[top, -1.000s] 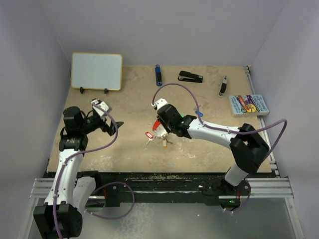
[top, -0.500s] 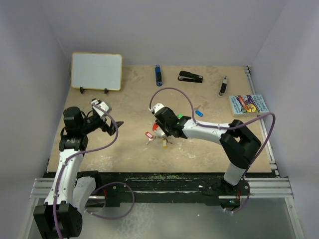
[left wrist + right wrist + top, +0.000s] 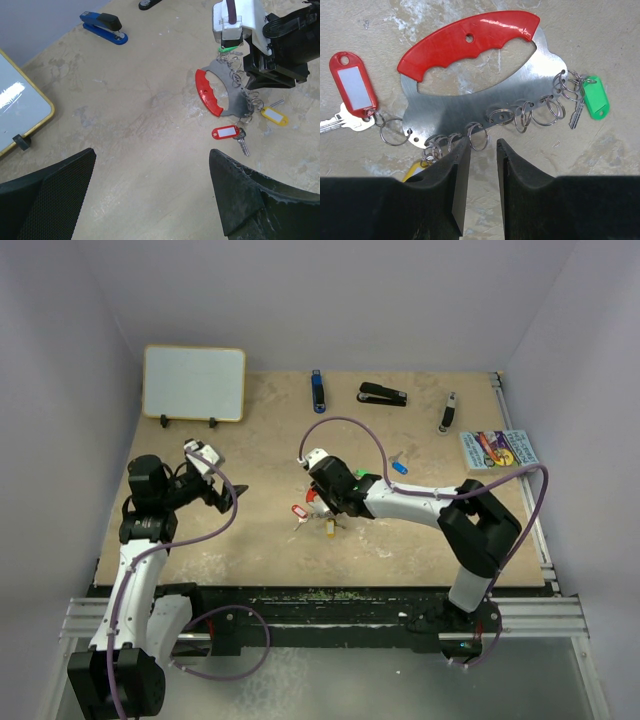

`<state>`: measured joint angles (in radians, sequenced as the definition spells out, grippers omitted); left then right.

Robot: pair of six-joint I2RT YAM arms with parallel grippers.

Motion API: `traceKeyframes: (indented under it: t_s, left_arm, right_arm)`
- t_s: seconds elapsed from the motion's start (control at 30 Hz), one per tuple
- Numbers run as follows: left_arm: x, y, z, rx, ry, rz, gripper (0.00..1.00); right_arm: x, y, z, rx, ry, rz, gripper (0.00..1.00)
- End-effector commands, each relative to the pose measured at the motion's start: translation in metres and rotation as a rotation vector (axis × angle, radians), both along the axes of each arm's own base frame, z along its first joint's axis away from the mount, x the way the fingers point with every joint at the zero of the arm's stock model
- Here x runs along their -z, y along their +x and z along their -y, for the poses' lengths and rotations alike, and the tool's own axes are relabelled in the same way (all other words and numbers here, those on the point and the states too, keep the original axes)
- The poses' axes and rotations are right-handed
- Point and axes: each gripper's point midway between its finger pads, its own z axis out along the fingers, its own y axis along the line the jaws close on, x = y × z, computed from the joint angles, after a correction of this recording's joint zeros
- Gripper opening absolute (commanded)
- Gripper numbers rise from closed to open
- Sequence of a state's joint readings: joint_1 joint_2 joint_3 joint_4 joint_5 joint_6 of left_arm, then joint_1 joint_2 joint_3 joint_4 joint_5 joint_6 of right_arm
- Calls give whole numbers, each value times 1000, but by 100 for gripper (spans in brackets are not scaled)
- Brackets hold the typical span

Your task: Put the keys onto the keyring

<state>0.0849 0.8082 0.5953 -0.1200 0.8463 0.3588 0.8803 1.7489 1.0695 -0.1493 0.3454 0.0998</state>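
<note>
The keyring, a red crescent handle (image 3: 470,40) on a silvery plate (image 3: 445,112) with several split rings, lies flat on the table (image 3: 209,93). A red-tagged key (image 3: 352,85) hangs on a ring at its left end and a green-tagged key (image 3: 595,97) at its right end. A yellow tag (image 3: 415,172) peeks out beside my left finger. A blue-tagged key (image 3: 399,466) lies apart to the right. My right gripper (image 3: 482,145) is narrowly open, its tips at the row of rings, and holds nothing. My left gripper (image 3: 152,152) is wide open and empty, well left of the keyring.
A whiteboard (image 3: 194,383) stands at the back left. A blue-and-black stapler (image 3: 317,390), a black stapler (image 3: 382,394) and a dark pen-like item (image 3: 447,412) lie along the back edge. A colourful booklet (image 3: 498,450) lies at the right edge.
My right gripper has moved slightly down toward the keyring. In the last half second it has held still. The left arm has not moved.
</note>
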Motion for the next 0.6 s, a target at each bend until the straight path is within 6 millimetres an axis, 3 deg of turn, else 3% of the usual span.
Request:
traceKeyframes:
  t_s: [0.0,0.57]
  left_arm:
    - [-8,4,0,12,3,51,98]
    - [-9,4,1,16,2,51,98]
  right_arm:
    - [-6,1,-10,0,40,17,33]
    - [13,-5,-4,65,-3,-43,34]
